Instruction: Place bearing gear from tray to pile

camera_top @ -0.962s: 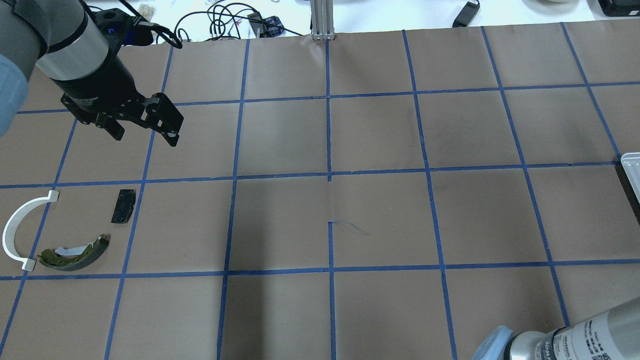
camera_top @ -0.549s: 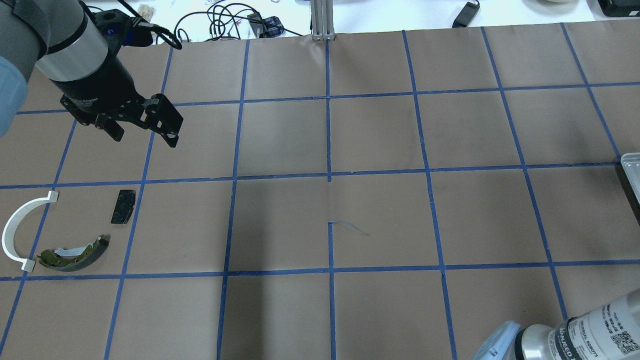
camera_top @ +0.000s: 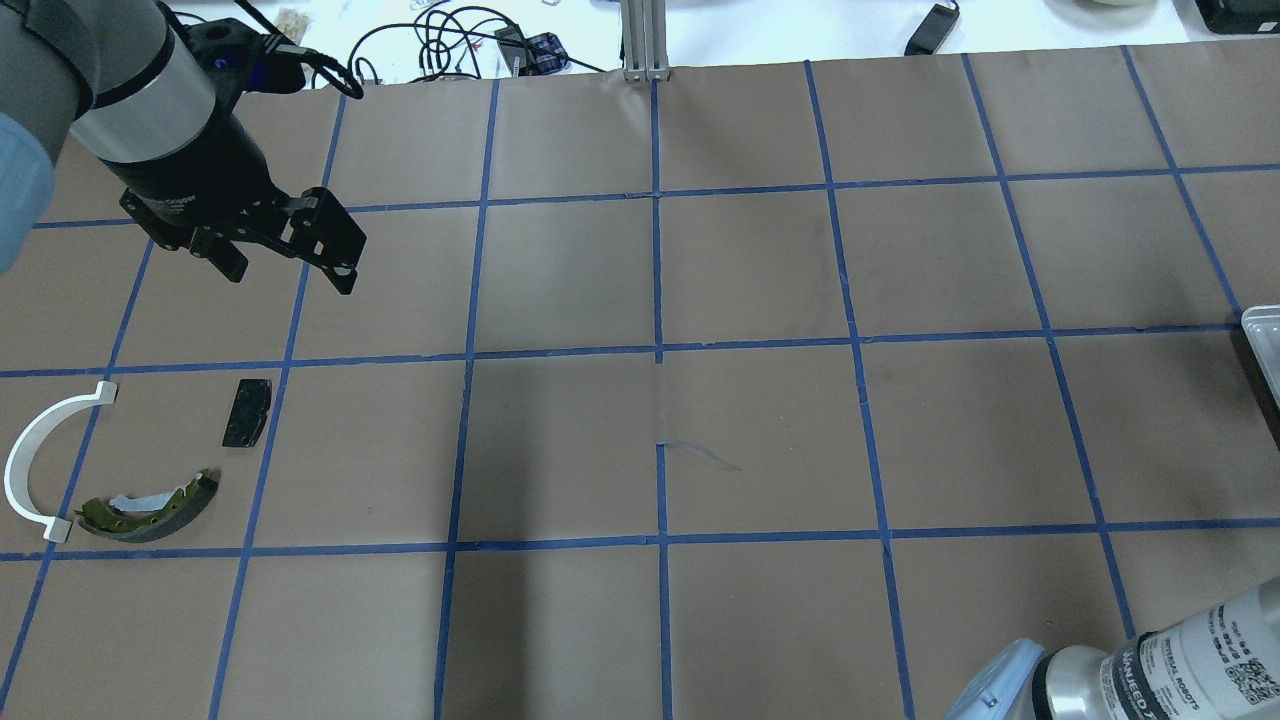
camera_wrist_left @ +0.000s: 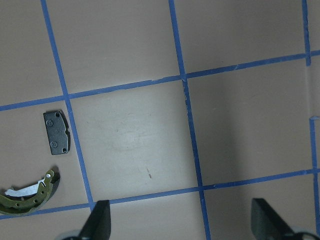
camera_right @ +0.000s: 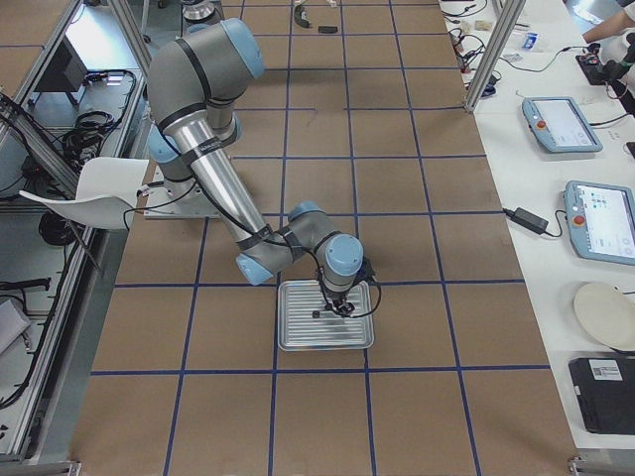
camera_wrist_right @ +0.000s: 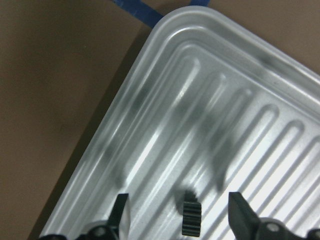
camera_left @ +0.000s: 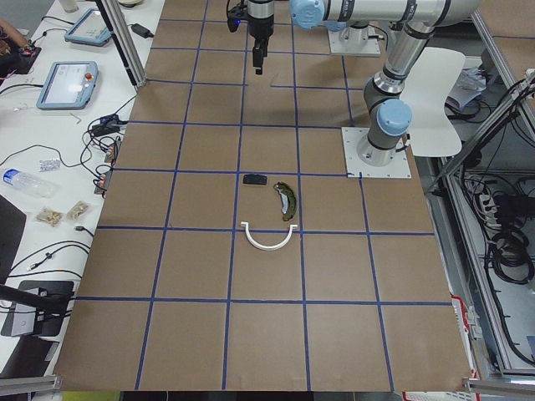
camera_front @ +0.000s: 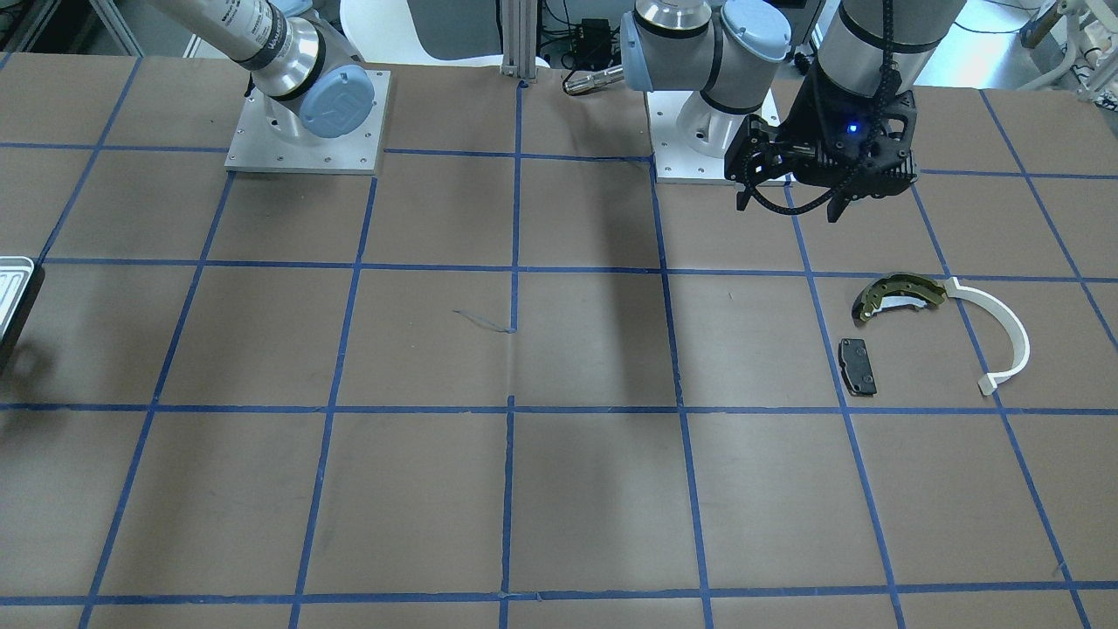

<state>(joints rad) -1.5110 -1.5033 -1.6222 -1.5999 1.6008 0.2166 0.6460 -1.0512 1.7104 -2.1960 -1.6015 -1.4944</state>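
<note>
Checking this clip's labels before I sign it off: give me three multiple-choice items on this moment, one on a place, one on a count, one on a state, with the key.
1. Where is the small black gear?
A) on the white bench beyond the table
B) on the tray, between the right tool's fingers
C) on bare paper mid-table

2. How many parts make up the pile?
A) one
B) two
C) three

3. The right tool is:
A) open
B) shut on the gear
C) shut, empty

Key: 1 B, the right wrist view shows it on the ridged tray. 2 C, half-ring, pad and brake shoe. 3 A, both fingers stand clear of the gear.
</note>
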